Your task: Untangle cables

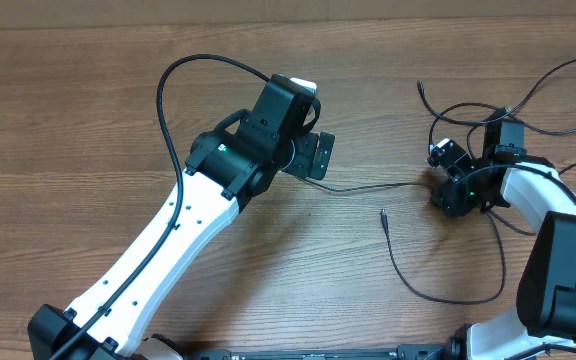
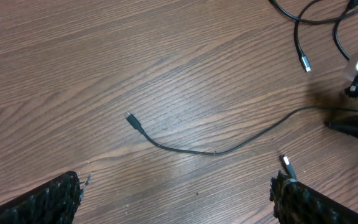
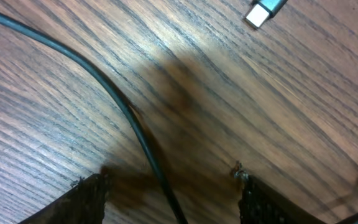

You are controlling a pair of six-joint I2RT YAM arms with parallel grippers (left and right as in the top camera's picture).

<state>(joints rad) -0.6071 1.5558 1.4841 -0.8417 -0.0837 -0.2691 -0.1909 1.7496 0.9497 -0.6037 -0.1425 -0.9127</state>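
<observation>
In the overhead view the left arm runs from the lower left of the frame up to the middle. Its left pincer hangs over the wooden worktop. In the left wrist view its fingers sit in the two bottom corners, spread wide with nothing between them.

Beyond them one of the cables lies on the wood in a shallow curve. Its small plug end is left of centre in that view, and the cord rises towards the right edge. A second plug tip lies just beside the finger at lower right. A silvery tip shows at upper right.

In the overhead view, right of the middle, a loose cable end lies by itself, and its cord loops down towards the lower right. The tangle of thin black loops fills the upper right and spreads to the frame's right edge.

The right pincer is at the tangle's lower left side. In the right wrist view its two fingers stand apart at the bottom. A black cord runs from the upper left down between them and is not clamped. A silvery plug lies on the wood at the top right.
</observation>
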